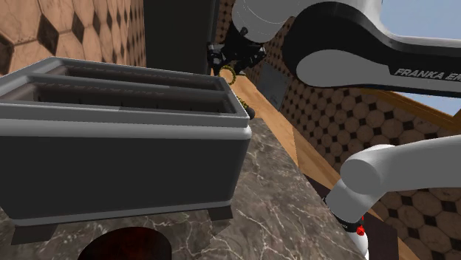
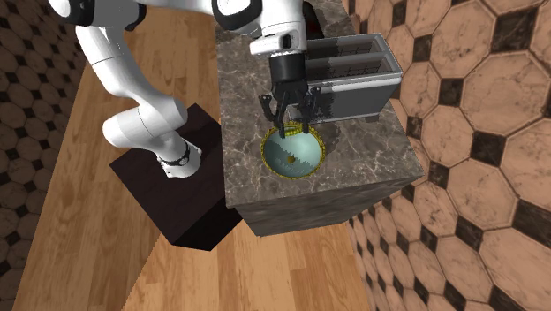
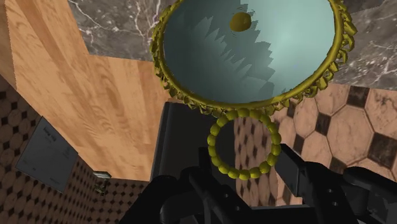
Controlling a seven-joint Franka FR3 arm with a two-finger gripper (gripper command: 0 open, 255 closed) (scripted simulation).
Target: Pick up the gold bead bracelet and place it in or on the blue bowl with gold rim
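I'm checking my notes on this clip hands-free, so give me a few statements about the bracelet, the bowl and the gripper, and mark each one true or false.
1. The gripper is closed on the gold bead bracelet. True.
2. The bracelet already lies inside the bowl. False: it hangs in the gripper, above the bowl.
3. The bowl stands on the marble counter, next to a grey two-slot toaster. True.
4. The bowl is red with a silver rim. False: its inside is pale blue and its rim is gold.
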